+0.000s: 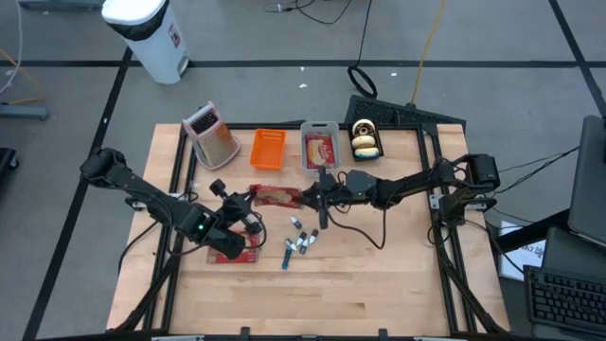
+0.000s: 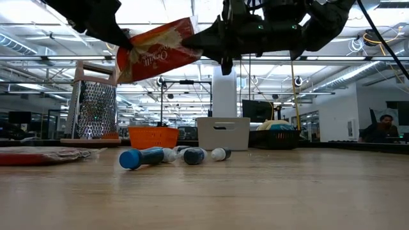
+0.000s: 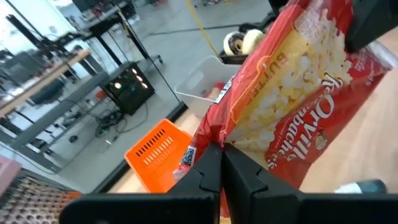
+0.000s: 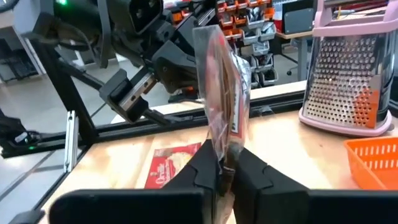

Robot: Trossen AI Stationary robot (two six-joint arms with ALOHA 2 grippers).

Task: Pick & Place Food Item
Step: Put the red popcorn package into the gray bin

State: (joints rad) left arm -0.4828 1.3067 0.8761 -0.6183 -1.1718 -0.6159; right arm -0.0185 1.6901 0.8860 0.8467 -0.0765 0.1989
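**Both sets of fingers pinched one popcorn bag above the table**

Our left fingers [image 3: 221,163] were clamped on one end of the popcorn bag [image 1: 276,196], and our right fingers [image 4: 227,168] were clamped tight on its other end. The bag hung between the two sets of fingers, lifted clear of the table [image 1: 379,284], its red and yellow face tilted in the low view. Below and beside our left fingers lay a second flat red packet [image 1: 232,252] on the table. Near our right fingers lay a cluster of small blue-capped tubes [image 1: 298,243]. Beyond both sets of fingers stood a metal grater [image 1: 210,133], an orange basket [image 1: 268,149] and a white bin [image 1: 319,146].
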